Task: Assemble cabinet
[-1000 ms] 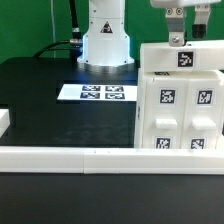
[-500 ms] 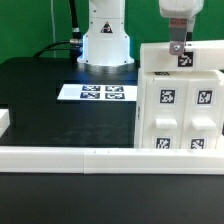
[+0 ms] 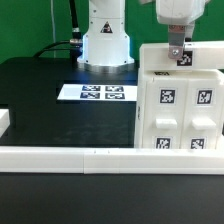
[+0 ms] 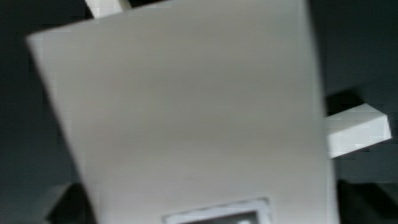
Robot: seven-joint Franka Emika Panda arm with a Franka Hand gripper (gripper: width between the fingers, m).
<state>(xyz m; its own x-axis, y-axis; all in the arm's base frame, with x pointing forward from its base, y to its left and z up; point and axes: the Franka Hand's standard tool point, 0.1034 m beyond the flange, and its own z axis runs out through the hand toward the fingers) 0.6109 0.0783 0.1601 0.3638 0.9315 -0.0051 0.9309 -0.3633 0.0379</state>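
the hand (image 3: pixel 178 50) has come down onto the white block lying on the cabinet (image 3: pixel 180 105), standing on the tabletop (image 3: pixel 60 120) at the exterior view's right; jaws straddle the block, narrowing; a grasp seems underway, though i cannot tell if it grips yet

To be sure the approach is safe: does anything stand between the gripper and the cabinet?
The white block on the cabinet does. In the exterior view the gripper sits right at that block, which lies between it and the cabinet.
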